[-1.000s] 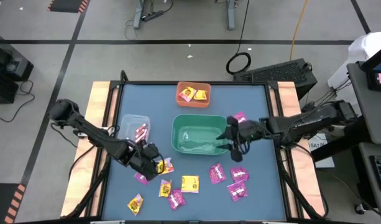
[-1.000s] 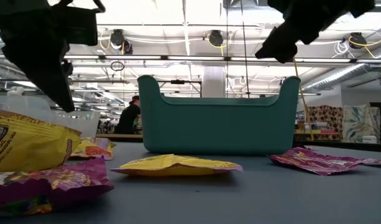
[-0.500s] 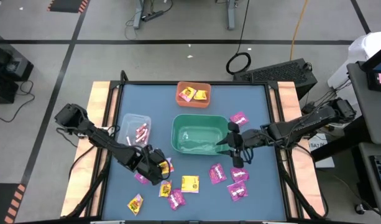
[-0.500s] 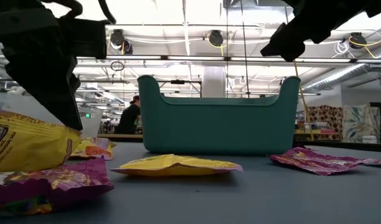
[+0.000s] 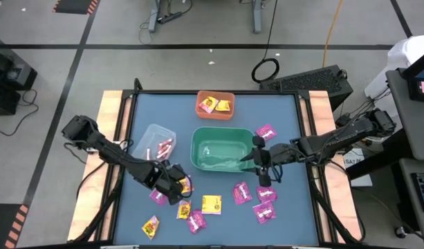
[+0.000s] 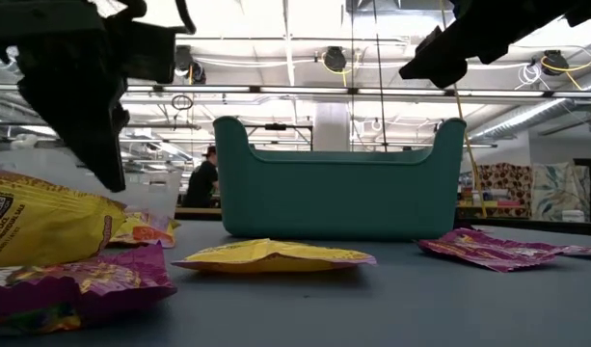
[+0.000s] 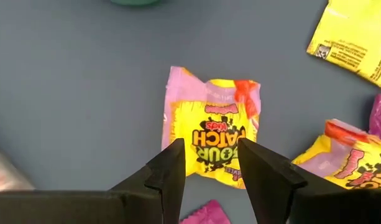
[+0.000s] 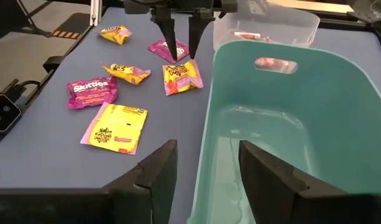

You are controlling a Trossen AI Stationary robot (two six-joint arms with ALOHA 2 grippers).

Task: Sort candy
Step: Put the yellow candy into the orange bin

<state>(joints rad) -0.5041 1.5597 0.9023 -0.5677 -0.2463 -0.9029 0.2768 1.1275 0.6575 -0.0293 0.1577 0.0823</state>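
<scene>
Candy lay scattered over the near half of the blue counter (image 5: 281, 114): magenta-pink packets (image 5: 265, 194), a flat yellow packet (image 5: 211, 203) and several yellow-and-pink ones near the front edge. The left gripper (image 5: 177, 184) hung just above a yellow-and-pink Sour Patch packet (image 7: 216, 138), its fingers (image 7: 171, 177) spread open to either side of the packet and not closed on it. That packet lay flat on the counter, just beside the green bin (image 5: 222, 150) and close to the clear bin (image 5: 152, 140), which held thin pink-white sticks (image 5: 164, 146). The orange bin (image 5: 216, 104) at the far side held a few more packets. The right gripper (image 5: 263, 164) sat at the green bin's right edge, over its rim, fingers (image 8: 154, 177) open and holding nothing. In the low view a person (image 6: 201, 178) showed far back in the room beyond the green bin
</scene>
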